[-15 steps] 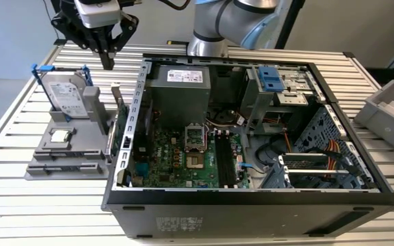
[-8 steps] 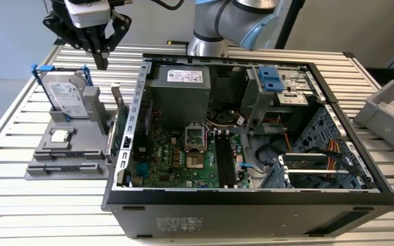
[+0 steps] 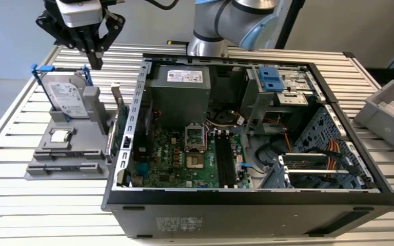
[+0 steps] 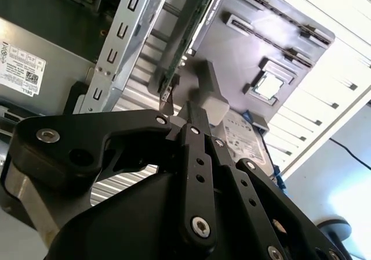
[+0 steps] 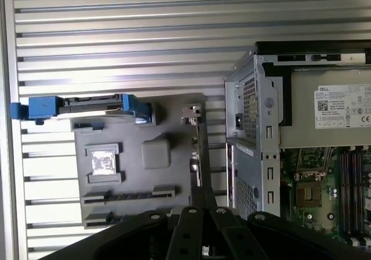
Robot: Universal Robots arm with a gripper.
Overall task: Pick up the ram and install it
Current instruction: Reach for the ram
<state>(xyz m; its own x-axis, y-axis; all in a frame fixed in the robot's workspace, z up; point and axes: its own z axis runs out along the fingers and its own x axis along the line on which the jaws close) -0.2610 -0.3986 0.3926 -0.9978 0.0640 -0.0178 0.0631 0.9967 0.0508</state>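
Status: pick not done yet, by the look of it.

- End effector (image 3: 96,61) hangs above the grey holder (image 3: 67,175) on the tabletop (image 3: 46,215), on the exterior view's left of the open case (image 3: 252,207). Its fingers are together with nothing visible between them. It is up in the air, touching nothing.
- It is closest to the holder's far end, over the drive (image 3: 67,97) and the upright card (image 3: 119,125), not over the low slots at the near end.
- Ram: my best read is the thin dark strip (image 5: 128,194) sitting edge-on in one of the holder's low slots, in the first wrist view. I can't make out colour or chips from this angle, so treat that as a guess. A second similar slot beside it is partly hidden by the end effector.
- Board slots (image 3: 224,161) inside the case look black and empty, so nothing is installed.

Judgement: the task is at the approach stage. Both the grasp and the insertion are left. The end effector is well apart from the board slots, and the case wall stands between them.
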